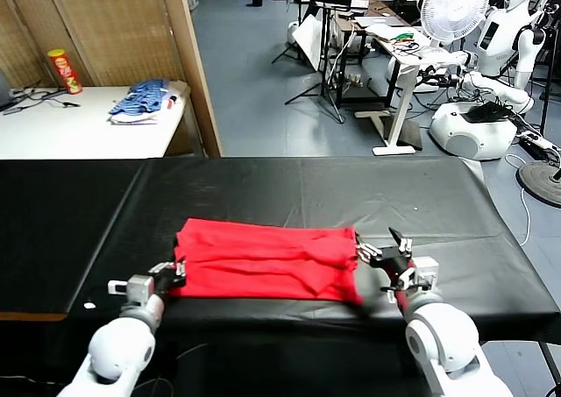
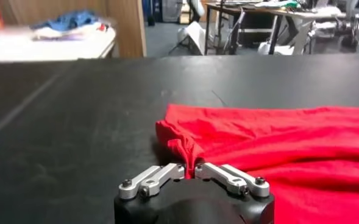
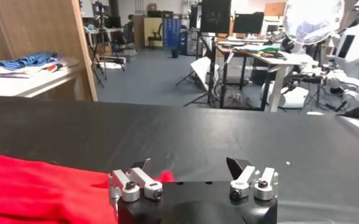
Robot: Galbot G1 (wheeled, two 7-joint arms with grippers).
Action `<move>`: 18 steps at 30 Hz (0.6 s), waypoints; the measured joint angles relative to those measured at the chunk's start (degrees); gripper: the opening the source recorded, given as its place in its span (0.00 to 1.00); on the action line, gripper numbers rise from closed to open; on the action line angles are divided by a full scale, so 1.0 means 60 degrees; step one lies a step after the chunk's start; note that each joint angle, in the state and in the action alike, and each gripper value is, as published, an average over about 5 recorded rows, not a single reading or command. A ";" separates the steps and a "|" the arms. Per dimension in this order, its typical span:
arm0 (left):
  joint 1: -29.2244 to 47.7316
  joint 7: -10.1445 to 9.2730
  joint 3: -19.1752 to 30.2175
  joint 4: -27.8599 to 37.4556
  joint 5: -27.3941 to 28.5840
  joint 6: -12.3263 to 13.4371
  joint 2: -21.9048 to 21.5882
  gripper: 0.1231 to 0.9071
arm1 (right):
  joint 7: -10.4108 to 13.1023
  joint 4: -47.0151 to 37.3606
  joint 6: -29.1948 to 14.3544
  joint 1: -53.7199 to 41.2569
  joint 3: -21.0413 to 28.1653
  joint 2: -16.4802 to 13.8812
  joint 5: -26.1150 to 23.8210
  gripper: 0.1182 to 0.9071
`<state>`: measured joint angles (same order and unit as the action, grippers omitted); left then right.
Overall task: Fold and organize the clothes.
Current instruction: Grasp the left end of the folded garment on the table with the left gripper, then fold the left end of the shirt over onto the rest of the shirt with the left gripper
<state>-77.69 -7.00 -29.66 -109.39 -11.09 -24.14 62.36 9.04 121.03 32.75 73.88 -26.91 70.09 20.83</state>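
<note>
Your red T-shirt [image 1: 267,261] lies folded into a wide flat band on the black table cover [image 1: 289,187], near the edge closest to the robot, with soft creases running along its length. Your left gripper [image 1: 175,272] sits at the shirt's left end, and its fingers are pinched together on a bunched corner of the red fabric; in the left wrist view you can see the cloth [image 2: 277,143] gathered into a small pucker right where the gripper [image 2: 189,170] closes on it. Your right gripper [image 1: 387,255] is at the shirt's right end with its fingers spread wide, holding nothing; from the right wrist view the gripper [image 3: 190,170] stands open with one fingertip just beside the edge of the red cloth [image 3: 39,192], though you cannot tell whether it touches. Beyond the black cover, off to your left, a white side table [image 1: 53,130] carries a blue-and-white pile of fabric [image 1: 140,101] and a red and yellow snack can [image 1: 65,71] standing upright, well apart from the shirt.
</note>
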 joint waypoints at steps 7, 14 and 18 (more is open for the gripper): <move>-0.0619 -0.0010 -0.1089 -0.0159 0.1666 0.0279 -0.1294 0.04 | 0.0007 0.0094 0.0000 0.0080 -0.0067 0.0055 -0.0023 0.86; -0.0900 -0.0398 -0.0950 -0.1075 0.0902 -0.0061 -0.1430 0.04 | 0.0006 0.0232 -0.0003 0.0326 -0.0168 0.0246 -0.0331 0.86; -0.0541 -0.0881 0.0004 -0.1773 -0.0683 -0.0727 -0.0981 0.04 | 0.0005 0.0374 -0.0004 0.0557 -0.0314 0.0388 -0.0534 0.86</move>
<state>-80.94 -12.28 -29.63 -120.04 -15.19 -28.50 56.48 9.07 123.27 32.72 77.22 -28.79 72.42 17.62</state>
